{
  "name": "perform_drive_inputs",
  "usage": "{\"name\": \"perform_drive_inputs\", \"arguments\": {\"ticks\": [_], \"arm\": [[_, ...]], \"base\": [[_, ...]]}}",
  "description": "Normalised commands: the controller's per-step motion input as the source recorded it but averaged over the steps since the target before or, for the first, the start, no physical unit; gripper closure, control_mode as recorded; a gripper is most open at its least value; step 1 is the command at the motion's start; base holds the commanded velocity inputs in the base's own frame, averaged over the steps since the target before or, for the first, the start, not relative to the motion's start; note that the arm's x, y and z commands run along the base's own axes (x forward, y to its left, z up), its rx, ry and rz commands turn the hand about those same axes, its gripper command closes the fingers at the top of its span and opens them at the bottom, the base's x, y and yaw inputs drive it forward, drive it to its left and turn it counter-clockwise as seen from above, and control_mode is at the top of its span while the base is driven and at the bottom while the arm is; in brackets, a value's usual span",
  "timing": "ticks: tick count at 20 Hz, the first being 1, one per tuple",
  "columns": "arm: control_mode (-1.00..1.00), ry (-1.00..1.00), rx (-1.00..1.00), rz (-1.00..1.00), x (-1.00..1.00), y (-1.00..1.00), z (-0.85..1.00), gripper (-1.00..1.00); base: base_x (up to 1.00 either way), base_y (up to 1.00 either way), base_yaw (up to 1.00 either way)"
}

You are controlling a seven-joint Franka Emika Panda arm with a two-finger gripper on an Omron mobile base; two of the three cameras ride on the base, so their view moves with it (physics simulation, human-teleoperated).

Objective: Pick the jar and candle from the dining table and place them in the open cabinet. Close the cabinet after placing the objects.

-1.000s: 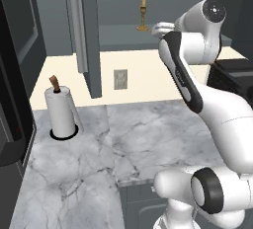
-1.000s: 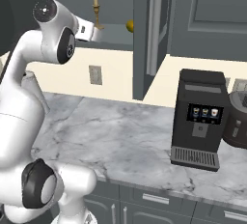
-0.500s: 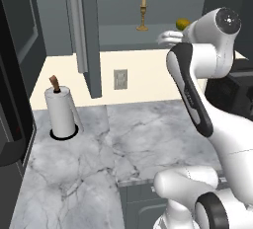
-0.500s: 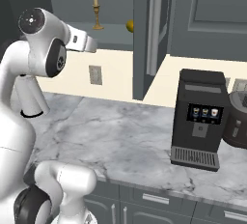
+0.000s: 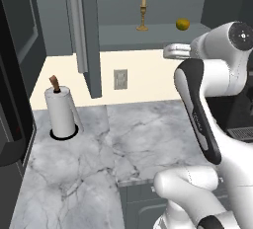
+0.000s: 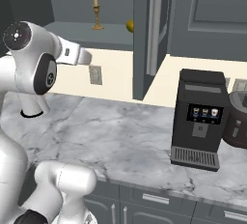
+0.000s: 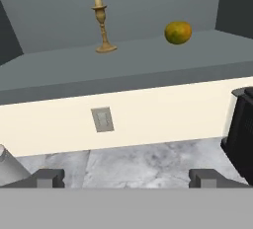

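a: where's the candle (image 7: 100,18) right now?

b: standing upright on the cabinet (image 5: 148,34) shelf. in the hand view it sits at about 11 o'clock, pale stick in its brass holder, base flat on the grey shelf.

a: anything beside it?

b: a small round yellow-orange fruit (image 7: 178,32) on the same shelf, out at about 1 o'clock, well apart from the candle. in the left base view the two show at the top, candle left, fruit right.

a: and the end effector (image 7: 126,177)?

b: its two dark finger tips rise at the bottom of the hand view, far apart, wide open, with nothing between them. it holds nothing.

a: cabinet doors?

b: two doors stand swung out; in the left base view one hangs at 10 o'clock, edge toward the camera. the shelf behind them is open to view.

a: what's lower down?

b: a cream wall with a grey outlet plate (image 7: 102,120), then the marble table (image 5: 104,149). a paper towel roll (image 5: 61,112) stands at 9 o'clock in the left base view. in the right base view a black coffee machine (image 6: 199,117) stands on the table at 3 o'clock.

a: the jar?

b: can't place it from these views.
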Motion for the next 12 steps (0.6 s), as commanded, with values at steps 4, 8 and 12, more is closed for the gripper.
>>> {"name": "perform_drive_inputs", "arguments": {"ticks": [4,8,12], "arm": [[-1.0,0.0,-0.02,0.0,-0.52,-0.02,-0.25,-1.0],[-1.0,0.0,-0.02,0.0,-0.29,-0.02,-0.13,-1.0],[-1.0,0.0,0.0,0.0,0.0,0.0,0.0,-1.0]], "base": [[0.0,0.0,0.0],[0.0,0.0,0.0],[0.0,0.0,0.0]]}}
